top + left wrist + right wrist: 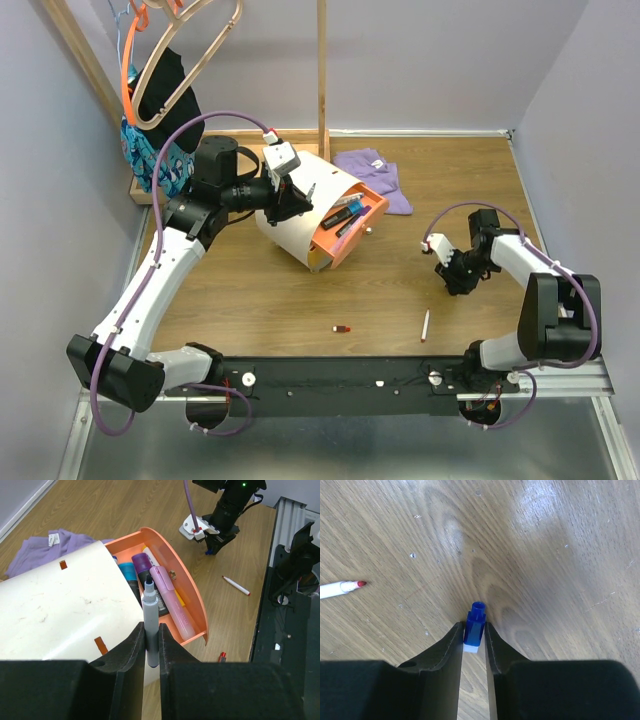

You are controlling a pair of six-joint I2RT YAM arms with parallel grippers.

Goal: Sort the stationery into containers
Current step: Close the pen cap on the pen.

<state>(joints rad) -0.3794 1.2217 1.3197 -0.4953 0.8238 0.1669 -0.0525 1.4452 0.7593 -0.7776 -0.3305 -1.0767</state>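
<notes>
The cream-white drum container (295, 215) lies tilted on the table with its orange drawer (352, 228) pulled open. The drawer (196, 597) holds pink, purple, blue and black markers; the pink marker (172, 602) lies nearest its front. My left gripper (151, 650) is shut on a grey pen (150, 617) with a dark tip, held over the drum's edge just behind the drawer. My right gripper (474, 632) is low over the table at the right and closing on a short blue marker (475, 624) with a white end. It also shows in the left wrist view.
A thin white pen with a red tip (425, 325) and a small red cap (342, 328) lie on the wood near the front edge. A purple cloth (378, 172) lies behind the drum. A wooden rack with hangers (160, 70) stands at the back left.
</notes>
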